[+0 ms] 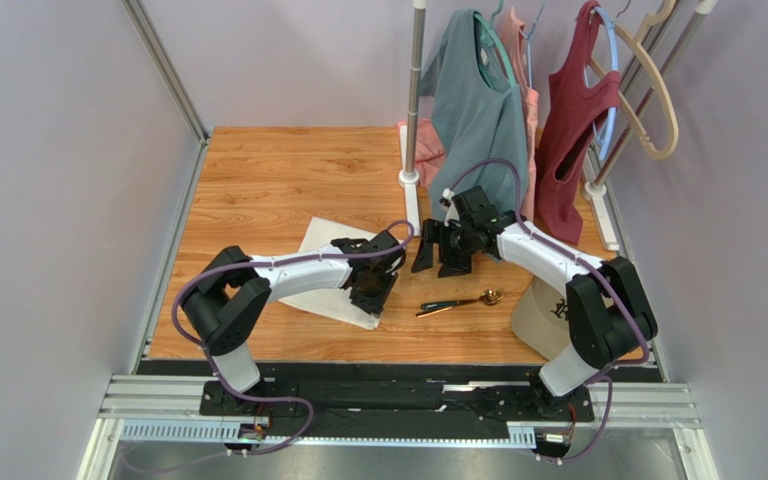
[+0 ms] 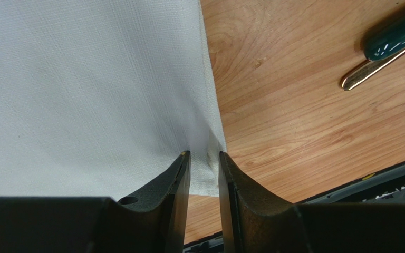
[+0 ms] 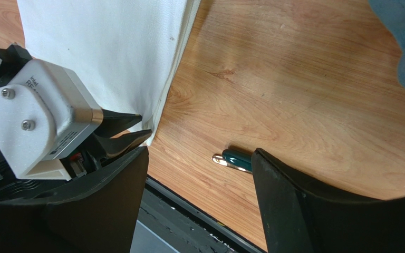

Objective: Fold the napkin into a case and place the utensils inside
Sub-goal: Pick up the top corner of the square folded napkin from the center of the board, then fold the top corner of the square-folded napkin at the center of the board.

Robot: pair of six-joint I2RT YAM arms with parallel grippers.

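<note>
We judge the task to be at an early stage. The white woven cloth napkin [image 1: 320, 250] lies flat on the light wood-grain surface [image 1: 278, 180]. The right wrist view shows what looks like two layers along its right edge, so a first fold may be in. No case is formed and nothing is tucked inside.

The left gripper [image 2: 203, 155] sits at the napkin's near right corner. Its jaws are drawn close on either side of the hem and the cloth puckers between them, so we read it as pinching that corner. The right gripper [image 1: 438, 252] hangs just beyond the napkin's far right corner, jaws spread wide and holding nothing. The slim utensils with dark green handles and gold heads [image 1: 458, 301] lie together on bare wood to the right of the napkin, apart from it. Most of the folding and all of the loading are left.

Pale lilac walls [image 1: 58, 150] enclose the surface. Far right of the napkin stands a metal rack [image 1: 416, 90] hung with a grey-teal top [image 1: 473, 110] and a maroon top [image 1: 573, 120]. A beige cap [image 1: 543, 310] lies past the utensils.
</note>
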